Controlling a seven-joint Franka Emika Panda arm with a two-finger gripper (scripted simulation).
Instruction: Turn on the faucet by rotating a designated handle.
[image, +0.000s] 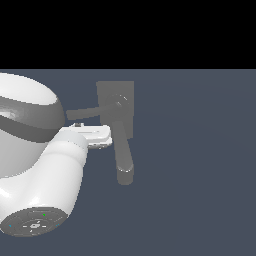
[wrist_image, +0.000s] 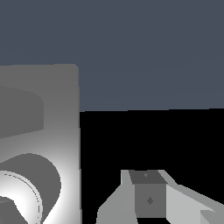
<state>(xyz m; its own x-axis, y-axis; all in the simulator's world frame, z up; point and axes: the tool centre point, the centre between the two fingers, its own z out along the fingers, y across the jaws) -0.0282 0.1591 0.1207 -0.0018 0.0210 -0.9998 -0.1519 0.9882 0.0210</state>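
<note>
The grey faucet (image: 115, 95) has a flat base block, a round hub (image: 120, 102) and a thick spout (image: 124, 160) running toward the camera. Its handle (image: 82, 113), a thin straight bar, sticks out from the hub to the exterior view's left. My gripper (image: 95, 135) hangs just in front of the handle and beside the spout; its white hand hides the fingertips, and contact is not visible. In the wrist view the faucet's base block (wrist_image: 61, 131) and ringed hub (wrist_image: 22, 192) fill one side, and one finger (wrist_image: 148, 199) shows, off the block.
My bulky white arm (image: 35, 150) fills the exterior view's left and hides the floor there. The plain blue-grey floor (image: 200, 165) stretches to the exterior view's right of the faucet.
</note>
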